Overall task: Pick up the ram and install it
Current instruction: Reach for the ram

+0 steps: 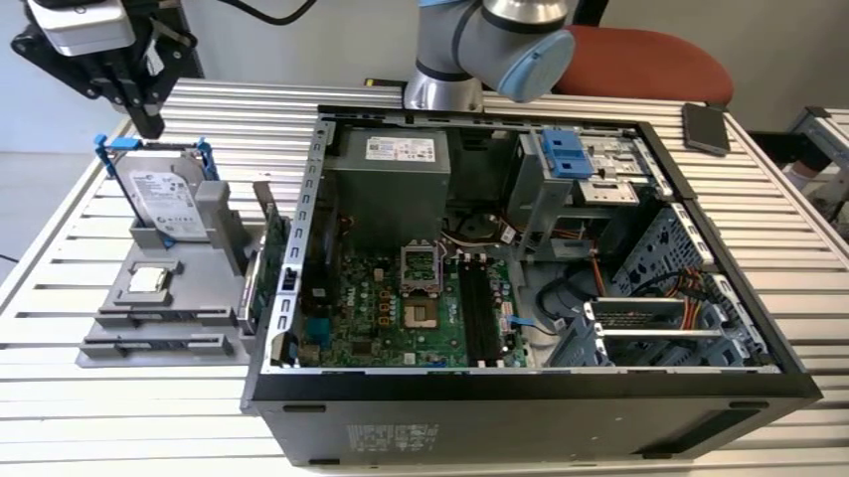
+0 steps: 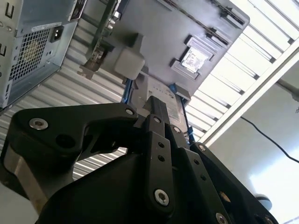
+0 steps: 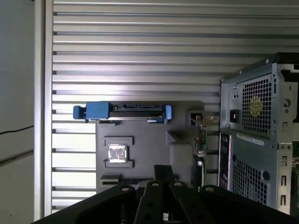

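My gripper [image 1: 147,123] hangs at the exterior view's far left, above the grey parts holder [image 1: 166,298] that stands beside the open computer case [image 1: 531,388]. Its fingers are pressed together with nothing between them, as both wrist views show: gripper [image 2: 158,103], gripper [image 3: 163,169]. Directly below the tips stands the silver hard drive in its blue frame [image 1: 170,194]. The motherboard's black memory slots [image 1: 475,303] lie inside the case, well off to the exterior view's right of the gripper. The ram sits in the long, narrow slots at the holder's near end in the exterior view.
A green expansion card [image 1: 277,283] stands on edge between the holder and the case wall. A small square chip [image 3: 117,154] lies on the holder. Everything rests on a ribbed metal table [image 1: 80,397]. A phone [image 1: 706,127] lies at the far right.
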Motion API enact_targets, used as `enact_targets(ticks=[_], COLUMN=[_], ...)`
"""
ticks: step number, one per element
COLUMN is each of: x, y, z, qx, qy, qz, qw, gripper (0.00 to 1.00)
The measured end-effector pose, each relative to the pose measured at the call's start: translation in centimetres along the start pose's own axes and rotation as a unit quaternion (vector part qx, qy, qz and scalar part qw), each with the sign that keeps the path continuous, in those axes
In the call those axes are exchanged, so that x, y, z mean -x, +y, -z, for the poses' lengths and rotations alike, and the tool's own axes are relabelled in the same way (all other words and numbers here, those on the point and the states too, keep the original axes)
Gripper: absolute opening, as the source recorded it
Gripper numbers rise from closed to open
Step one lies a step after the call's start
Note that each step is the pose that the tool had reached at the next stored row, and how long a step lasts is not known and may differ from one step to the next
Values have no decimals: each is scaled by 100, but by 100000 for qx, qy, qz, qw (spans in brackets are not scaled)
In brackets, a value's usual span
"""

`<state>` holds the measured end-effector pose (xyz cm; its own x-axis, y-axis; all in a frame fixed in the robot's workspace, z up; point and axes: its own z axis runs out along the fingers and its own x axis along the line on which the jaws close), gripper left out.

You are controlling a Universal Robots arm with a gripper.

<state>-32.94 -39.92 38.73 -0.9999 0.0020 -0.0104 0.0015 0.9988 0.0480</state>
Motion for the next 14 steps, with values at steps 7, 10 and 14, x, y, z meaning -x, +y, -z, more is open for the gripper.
enact_targets(ticks=[7,10,14], x=[-113,-157,-223], y=[-1,-1,-1], z=[-7,-9,-13], qx=[8,7,8], qy=[23,41,60], qz=[412,583,826], qw=[99999,99998,99997], gripper=[0,0,0])
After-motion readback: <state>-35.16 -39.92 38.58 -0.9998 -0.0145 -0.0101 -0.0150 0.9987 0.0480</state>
